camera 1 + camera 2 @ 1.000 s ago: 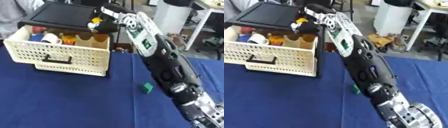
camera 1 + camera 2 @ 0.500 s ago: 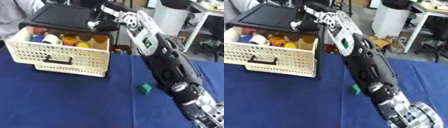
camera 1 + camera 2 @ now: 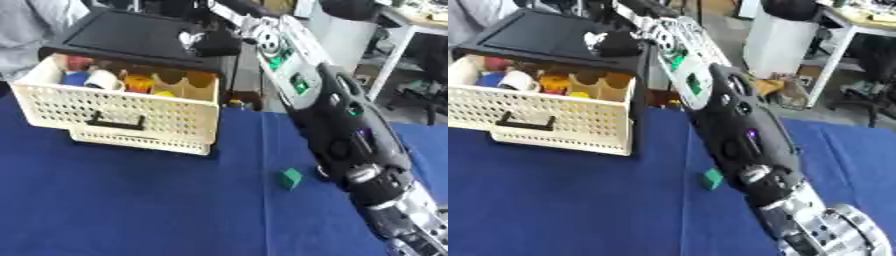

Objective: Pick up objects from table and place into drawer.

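Note:
A cream perforated drawer [image 3: 122,107] stands pulled out of a black cabinet [image 3: 131,35] at the table's far left. Inside lie red, blue, white, orange and yellow things, among them a yellow piece [image 3: 164,93] right of the middle, just behind the front wall. My right arm reaches across from the lower right. Its right hand [image 3: 213,43] hovers above the drawer's rear right corner, over the cabinet's edge, with relaxed fingers and nothing in it. A small green block [image 3: 290,178] lies on the blue table [image 3: 131,200] beside my forearm. My left hand does not show.
A white desk [image 3: 859,20] and a dark chair [image 3: 433,75] stand beyond the table at the right. My long right arm [image 3: 341,130] spans the right half of the table. Blue cloth lies bare at the front left.
One second ago my right hand held a yellow thing over the drawer. It has let it go into the drawer and lifted slightly toward the cabinet.

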